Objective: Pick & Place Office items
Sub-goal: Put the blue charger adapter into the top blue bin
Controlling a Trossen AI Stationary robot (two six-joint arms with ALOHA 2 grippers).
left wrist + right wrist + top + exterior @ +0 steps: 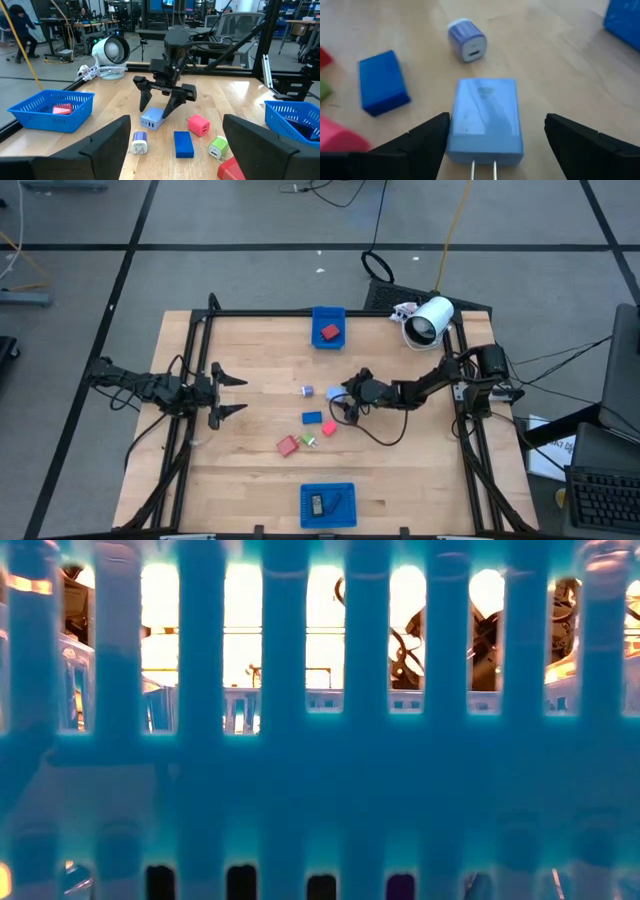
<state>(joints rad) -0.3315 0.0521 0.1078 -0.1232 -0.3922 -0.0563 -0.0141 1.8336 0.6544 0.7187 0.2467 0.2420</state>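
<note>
The right gripper [492,145] hangs low over a light blue charger [486,120] lying flat mid-table, fingers wide on either side. Its long side points at the gripper, prongs nearest. The left gripper [228,394] waits open at the left.

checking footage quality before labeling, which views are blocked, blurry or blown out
Low view: almost wholly blocked by a blue tray wall up close, out of focus, with blown-out light through its slots. Right wrist view: soft; the light blue charger between the right gripper fingers is blurred. High and left wrist views: evenly lit, fairly clear.
</note>
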